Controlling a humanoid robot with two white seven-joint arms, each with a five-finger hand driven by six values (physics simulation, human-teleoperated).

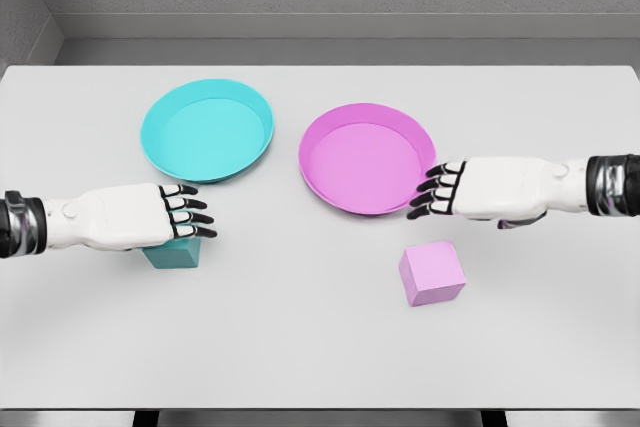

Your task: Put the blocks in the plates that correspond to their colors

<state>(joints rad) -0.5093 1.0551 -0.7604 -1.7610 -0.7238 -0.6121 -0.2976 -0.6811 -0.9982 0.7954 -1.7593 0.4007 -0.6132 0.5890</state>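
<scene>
Head view: left hand (150, 215) flat, fingers extended, gripping nothing, hovering over the teal block (172, 252), which sits on the table (320, 347) below the teal plate (207, 130). Right hand (470, 190) also open and empty, fingertips (430, 192) at the pink plate (367, 157) rim. Pink block (432, 273) is on the table just below that hand. Risks: right fingers may nudge the plate; left palm hides the block, so a misaligned grasp could shove it
</scene>
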